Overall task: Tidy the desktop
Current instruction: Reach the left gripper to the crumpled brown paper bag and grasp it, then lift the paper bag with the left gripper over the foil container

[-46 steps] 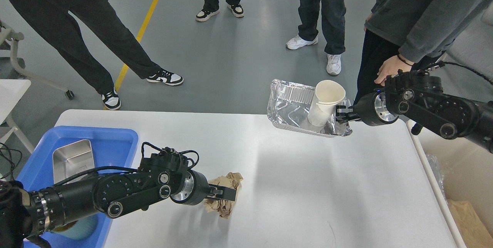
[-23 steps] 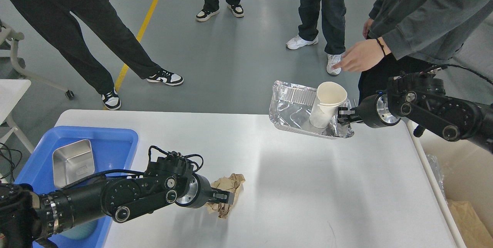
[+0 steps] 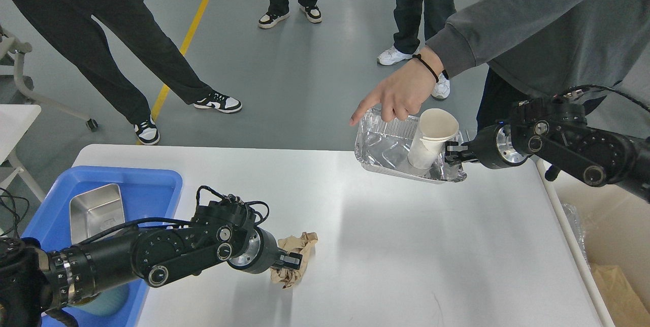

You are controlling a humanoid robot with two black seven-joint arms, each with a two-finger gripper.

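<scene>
Desktop (image 3: 386, 235) spans the view. Foil tray (image 3: 386, 152), thin and dent-prone, overhangs its far edge; right gripper (image 3: 453, 154) pinches the tray's rim. Paper cup (image 3: 430, 139) inside looks tippy. Left gripper (image 3: 290, 261) is clamped on soft crumpled paper (image 3: 294, 261).

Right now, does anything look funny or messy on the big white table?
Yes. A crumpled brown paper ball is on the desktop, clamped in the left gripper. The right gripper holds a foil tray with a paper cup leaning inside, and a person's hand reaches above it.
</scene>
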